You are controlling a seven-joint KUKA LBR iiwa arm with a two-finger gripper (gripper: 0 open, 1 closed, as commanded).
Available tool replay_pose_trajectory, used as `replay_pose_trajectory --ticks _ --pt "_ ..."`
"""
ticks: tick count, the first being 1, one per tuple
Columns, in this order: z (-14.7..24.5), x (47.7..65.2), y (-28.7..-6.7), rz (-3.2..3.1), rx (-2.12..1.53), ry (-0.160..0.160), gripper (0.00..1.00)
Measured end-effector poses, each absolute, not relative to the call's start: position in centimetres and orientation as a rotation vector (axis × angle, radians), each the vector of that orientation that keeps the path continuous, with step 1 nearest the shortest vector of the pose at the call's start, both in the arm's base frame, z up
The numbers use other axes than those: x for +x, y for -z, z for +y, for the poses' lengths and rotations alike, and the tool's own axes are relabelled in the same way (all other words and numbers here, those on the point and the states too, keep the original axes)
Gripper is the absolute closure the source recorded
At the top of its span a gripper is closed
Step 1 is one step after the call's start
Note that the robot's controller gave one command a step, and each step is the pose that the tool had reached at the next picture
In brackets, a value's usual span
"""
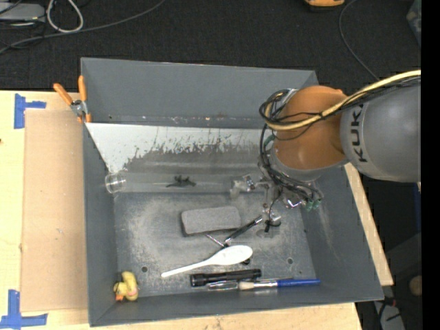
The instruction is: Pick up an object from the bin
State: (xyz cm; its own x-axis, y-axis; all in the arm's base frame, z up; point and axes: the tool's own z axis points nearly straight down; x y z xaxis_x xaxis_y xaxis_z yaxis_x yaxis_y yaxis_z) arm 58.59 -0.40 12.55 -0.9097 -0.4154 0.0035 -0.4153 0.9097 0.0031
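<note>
Since the task names no thing, I note the nearest one: a thin dark tool (240,232), perhaps small scissors. It lies slantwise on the floor of the bin (172,95), between the grey block (210,221) and the white spoon (218,258). Its upper end is just at my fingers (272,218). Open or closed, I cannot tell.

Risks, as I judge them:
- The tool is thin and flat on metal, so a pinch may skid off it.
- A low approach may scrape the floor or shove the tool against the block.

Also in the bin:
- a clear tube (137,181) lies along the foot of the back slope
- a black marker (225,278) and a blue pen (289,282) lie by the front wall
- a yellow duck (126,287) sits in the front-left corner
</note>
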Motion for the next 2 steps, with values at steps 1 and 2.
replay_pose_trajectory --ticks 1,2 --pt "2.2 60.4 -6.6 -3.046 0.766 0.002 0.0" --pt "6.3 61.0 -7.1 -3.101 0.561 0.003 1.0"
